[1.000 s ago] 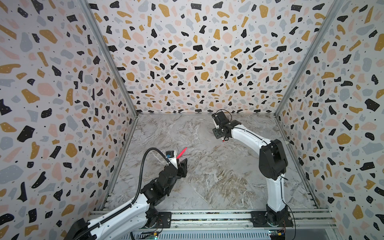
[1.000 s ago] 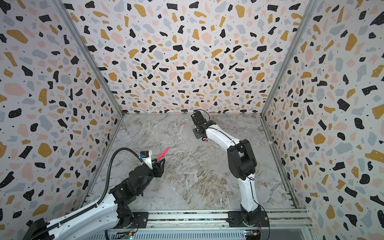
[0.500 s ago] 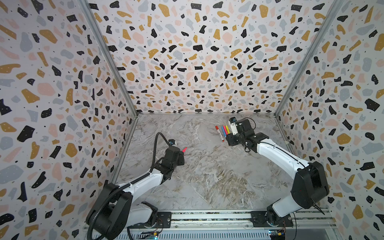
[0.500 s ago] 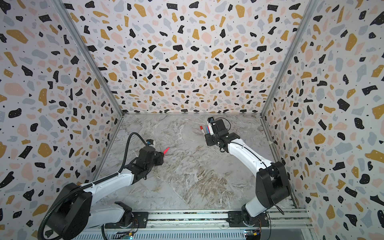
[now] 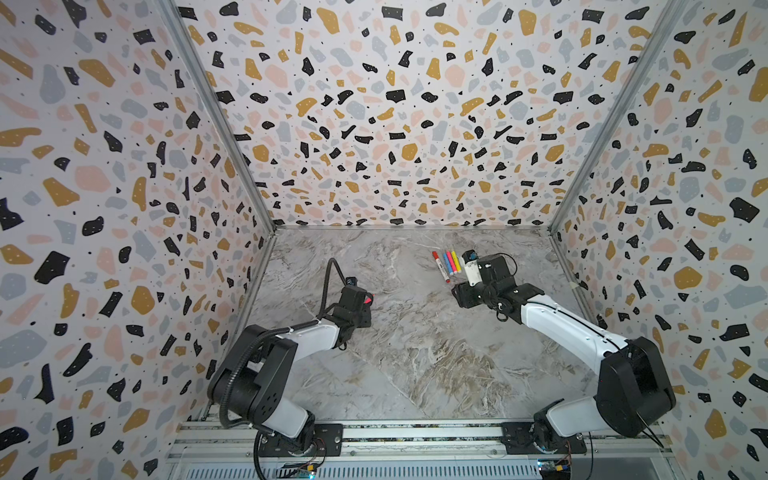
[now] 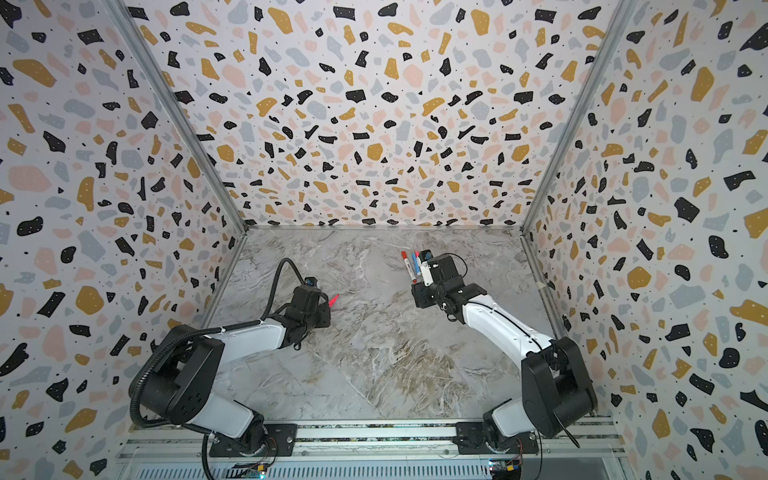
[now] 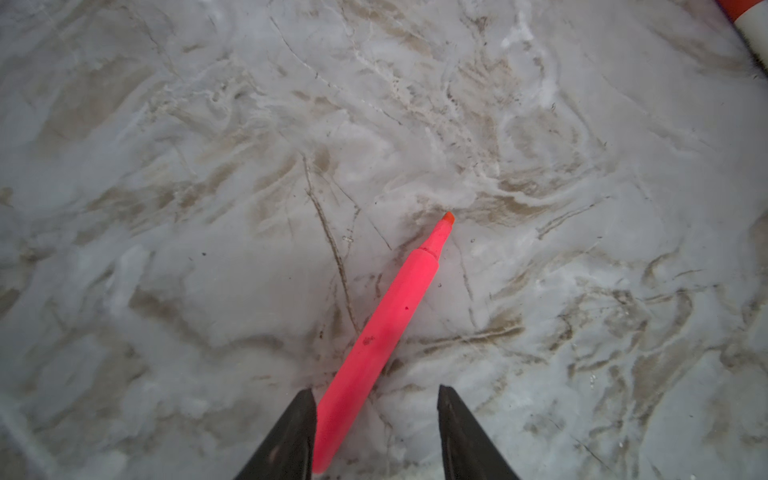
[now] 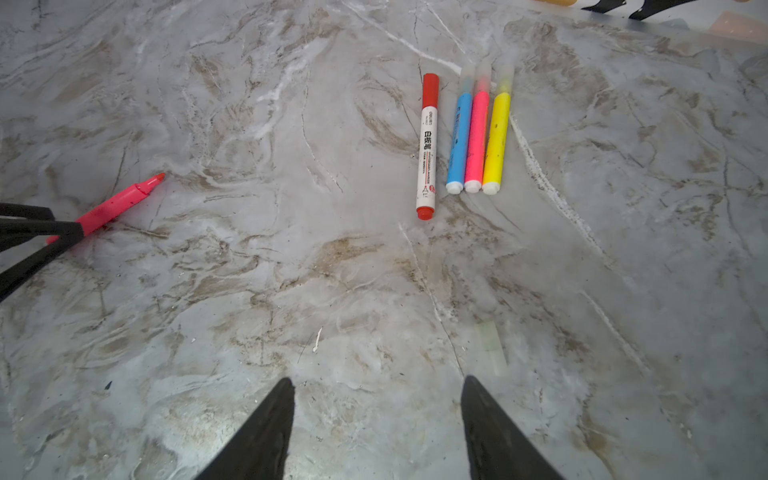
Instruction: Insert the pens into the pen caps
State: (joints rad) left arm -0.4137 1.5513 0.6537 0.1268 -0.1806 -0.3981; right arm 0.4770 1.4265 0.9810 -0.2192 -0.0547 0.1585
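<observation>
A pink-red pen (image 7: 386, 328) lies uncapped on the marble table, its tip (image 5: 368, 298) poking out past my left gripper (image 5: 362, 306). The left gripper (image 7: 376, 392) is open around the pen's back end: the pen rests against one finger (image 7: 297, 432), with a wide gap to the other. At the back, a white-barrelled pen (image 8: 427, 145) with a red cap lies beside blue (image 8: 458, 141), pink (image 8: 477, 139) and yellow (image 8: 496, 141) pens, all with translucent caps. My right gripper (image 8: 376, 382) is open and empty, just in front of that row (image 5: 447, 264). A translucent pen cap (image 8: 492, 347) lies loose by its finger.
Terrazzo-patterned walls (image 5: 395, 124) close in the table on three sides. The arms' mounting rail (image 5: 415, 432) runs along the front edge. In the right wrist view the left gripper's black fingers (image 8: 37, 232) enter from the side.
The right gripper has pulled back from over the pen row toward the front, uncovering it. The left arm has moved forward and lowered, so less of the pink-red pen shows.
</observation>
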